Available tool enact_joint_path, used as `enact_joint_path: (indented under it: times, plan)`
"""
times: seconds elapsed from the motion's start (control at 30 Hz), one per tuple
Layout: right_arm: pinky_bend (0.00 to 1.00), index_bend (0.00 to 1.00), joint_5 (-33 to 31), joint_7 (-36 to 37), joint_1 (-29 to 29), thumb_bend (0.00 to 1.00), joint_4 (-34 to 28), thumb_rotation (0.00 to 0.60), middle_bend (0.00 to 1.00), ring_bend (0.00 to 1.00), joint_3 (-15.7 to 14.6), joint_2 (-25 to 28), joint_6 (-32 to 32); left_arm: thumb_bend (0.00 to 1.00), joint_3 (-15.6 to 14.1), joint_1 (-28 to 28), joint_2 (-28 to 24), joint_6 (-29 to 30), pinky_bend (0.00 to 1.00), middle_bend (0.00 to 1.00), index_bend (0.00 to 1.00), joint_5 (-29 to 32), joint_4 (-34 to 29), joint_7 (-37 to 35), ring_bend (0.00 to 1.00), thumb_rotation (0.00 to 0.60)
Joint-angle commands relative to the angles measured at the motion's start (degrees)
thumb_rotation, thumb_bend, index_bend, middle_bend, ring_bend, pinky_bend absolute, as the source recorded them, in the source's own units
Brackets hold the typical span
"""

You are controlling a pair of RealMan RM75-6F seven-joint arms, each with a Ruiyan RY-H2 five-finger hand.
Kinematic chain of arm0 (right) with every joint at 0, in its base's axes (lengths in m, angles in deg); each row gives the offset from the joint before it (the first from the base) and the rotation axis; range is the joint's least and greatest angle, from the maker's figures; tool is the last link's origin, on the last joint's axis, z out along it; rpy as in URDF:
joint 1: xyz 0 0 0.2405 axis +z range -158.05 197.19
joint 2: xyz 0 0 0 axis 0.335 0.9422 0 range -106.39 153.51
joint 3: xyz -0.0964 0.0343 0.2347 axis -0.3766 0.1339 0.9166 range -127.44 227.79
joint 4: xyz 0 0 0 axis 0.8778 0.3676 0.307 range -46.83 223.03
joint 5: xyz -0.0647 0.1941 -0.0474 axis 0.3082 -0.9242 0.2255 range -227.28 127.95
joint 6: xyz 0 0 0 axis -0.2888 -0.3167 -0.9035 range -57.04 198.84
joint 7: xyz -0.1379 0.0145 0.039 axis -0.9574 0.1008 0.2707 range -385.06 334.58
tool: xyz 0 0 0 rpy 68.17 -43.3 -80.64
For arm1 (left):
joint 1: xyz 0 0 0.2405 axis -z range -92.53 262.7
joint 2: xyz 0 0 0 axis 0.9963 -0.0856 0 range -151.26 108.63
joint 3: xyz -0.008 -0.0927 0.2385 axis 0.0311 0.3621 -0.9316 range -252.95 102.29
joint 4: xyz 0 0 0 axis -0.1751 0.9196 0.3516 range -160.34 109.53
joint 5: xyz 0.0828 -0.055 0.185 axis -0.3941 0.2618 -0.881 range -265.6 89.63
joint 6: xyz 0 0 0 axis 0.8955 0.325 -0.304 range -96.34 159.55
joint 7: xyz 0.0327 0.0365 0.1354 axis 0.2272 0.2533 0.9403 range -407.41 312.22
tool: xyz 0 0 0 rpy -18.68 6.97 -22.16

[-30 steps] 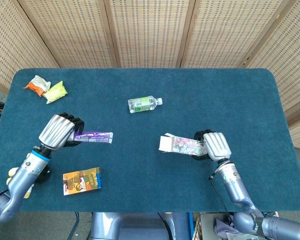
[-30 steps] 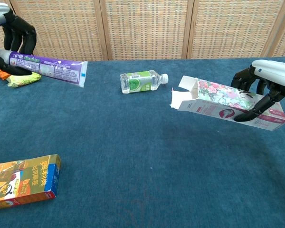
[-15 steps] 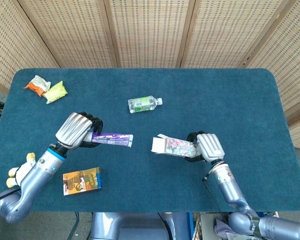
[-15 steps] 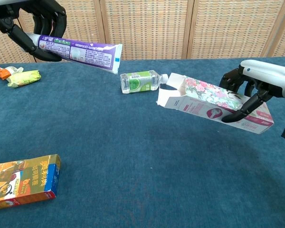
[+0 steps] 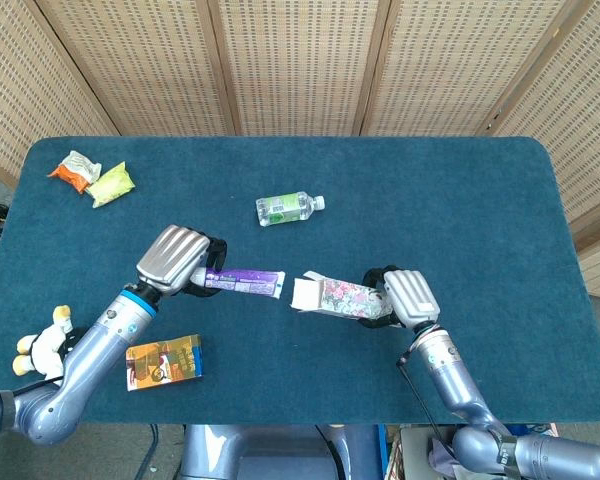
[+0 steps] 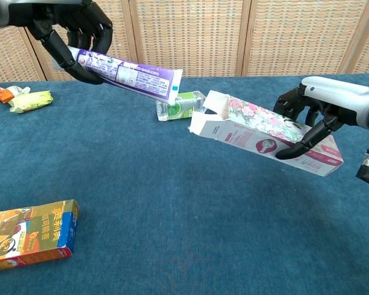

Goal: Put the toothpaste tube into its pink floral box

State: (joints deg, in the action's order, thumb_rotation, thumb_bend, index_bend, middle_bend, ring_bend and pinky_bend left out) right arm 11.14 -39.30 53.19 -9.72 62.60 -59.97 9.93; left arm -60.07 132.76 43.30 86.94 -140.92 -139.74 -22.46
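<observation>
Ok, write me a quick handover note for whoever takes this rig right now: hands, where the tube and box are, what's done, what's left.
Left robot hand: grips the purple and white toothpaste tube in the air, flat end pointing at the box.
Right robot hand: holds the pink floral cardboard box off the blue table, open flaps facing the tube.
Done: both things are lifted and roughly lined up, tube end close to the opening.
Left: slide the tube into the box; it is not in yet.

Bottle [image 6: 179,106] partly behind toothpaste tube [image 6: 126,72].
</observation>
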Motion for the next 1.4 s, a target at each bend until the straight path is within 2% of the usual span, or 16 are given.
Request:
enact_joint_path:
  times: [0.03, 0.4, 0.73, 1.1, 1.4]
  plan:
    - [0.48, 0.56, -0.04, 0.10, 0.00, 0.00, -0.19, 0.600, 0.49, 0.37, -0.04, 0.05, 0.00, 0.23, 0.08, 1.56, 0.34, 0.09, 0.55, 0.65, 0.76, 2.11, -1.47, 1.88, 0.58, 0.600]
    - [0.48, 0.56, 0.08, 0.13, 0.24, 0.00, -1.03, 0.600, 0.48, 0.37, -0.45, 0.28, 0.01, 0.23, -0.79, 6.17, 1.97, 3.64, 0.55, 0.65, 0.76, 11.57, -4.60, 8.25, 0.58, 0.600]
    - [0.48, 0.56, -0.54, 0.19, 0.57, 0.00, -1.79, 0.600, 0.48, 0.37, -0.68, 0.57, 0.59, 0.23, -1.93, 8.49, 5.24, 6.17, 0.55, 0.65, 0.76, 15.21, -3.75, 10.17, 0.58, 0.600]
    - [0.48, 0.56, -0.53, -0.43, 0.95, 0.00, -2.75, 0.600, 0.48, 0.37, -0.97, 0.55, 0.42, 0.23, -2.85, 9.57, 8.03, 7.74, 0.55, 0.65, 0.76, 15.37, -2.54, 10.42, 0.58, 0.600]
    - [0.48, 0.56, -0.60, 0.14, 1.08, 0.00, -4.06, 0.600, 0.48, 0.37, -1.04, 0.76, 0.62, 0.23, -3.47, 9.41, 10.91, 8.69, 0.55, 0.65, 0.76, 12.55, -0.99, 9.05, 0.58, 0.600]
